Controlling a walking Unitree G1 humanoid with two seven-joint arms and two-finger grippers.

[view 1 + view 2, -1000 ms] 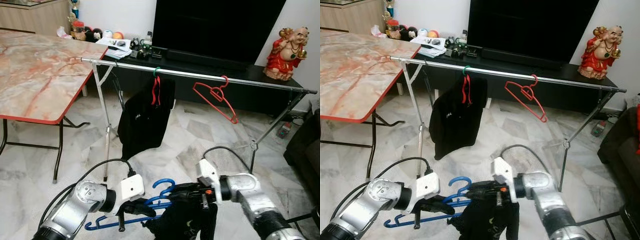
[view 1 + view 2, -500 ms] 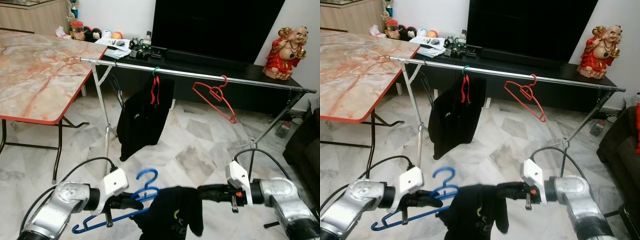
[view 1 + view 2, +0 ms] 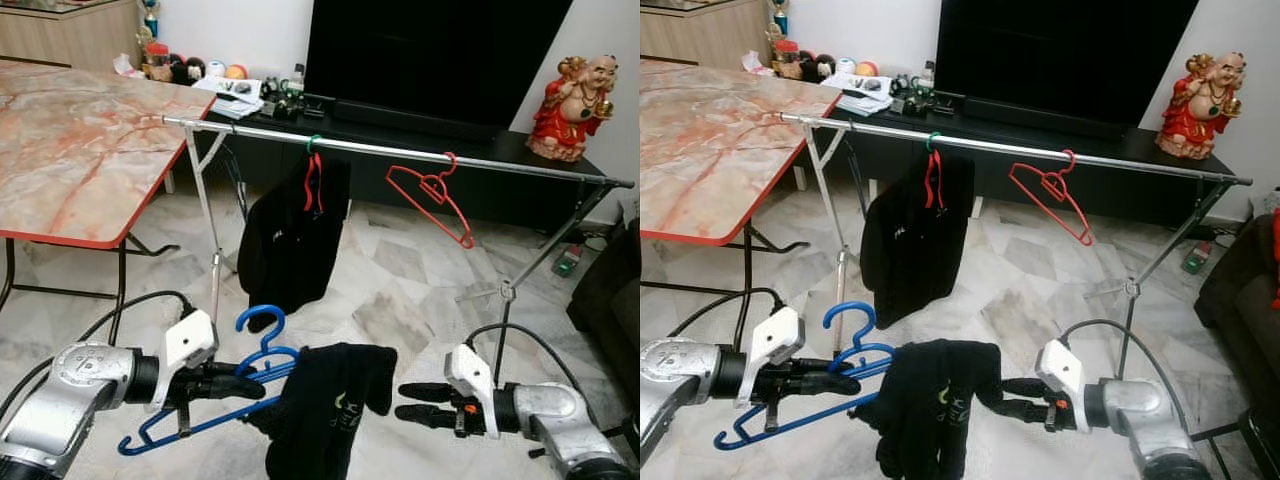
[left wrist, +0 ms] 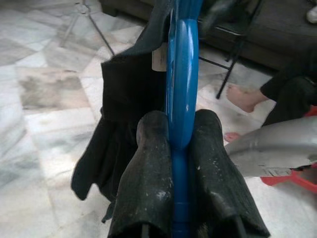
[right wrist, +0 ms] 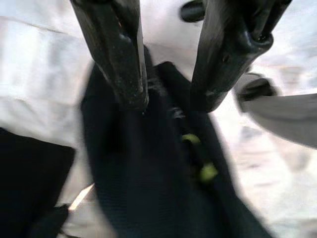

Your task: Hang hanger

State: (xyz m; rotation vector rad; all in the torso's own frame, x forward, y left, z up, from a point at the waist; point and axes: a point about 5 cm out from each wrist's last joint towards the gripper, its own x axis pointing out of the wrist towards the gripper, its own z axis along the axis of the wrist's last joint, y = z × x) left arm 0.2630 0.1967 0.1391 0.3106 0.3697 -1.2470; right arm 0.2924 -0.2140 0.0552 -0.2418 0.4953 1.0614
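Note:
My left gripper (image 3: 252,382) is shut on a blue plastic hanger (image 3: 262,328), low over the floor at the front left. A black garment (image 3: 322,408) with a small yellow-green print is draped over the hanger's right end. In the left wrist view both fingers (image 4: 148,183) clamp the blue hanger (image 4: 181,99). My right gripper (image 3: 402,400) is open, a short gap to the right of the garment, fingers pointing at it. The silver clothes rail (image 3: 400,152) runs across the room ahead. It carries a black shirt (image 3: 292,250) and an empty red hanger (image 3: 436,196).
A marble-top folding table (image 3: 70,150) stands at the left, its corner by the rail's left end. A TV console with a red statue (image 3: 575,105) lies behind the rail. A dark sofa (image 3: 608,295) is at the right. A person's bare foot (image 4: 242,97) rests by it.
My right gripper has let go of the garment, drawn back to the right and opened. My left gripper has carried the hanger and garment to the left and a little higher.

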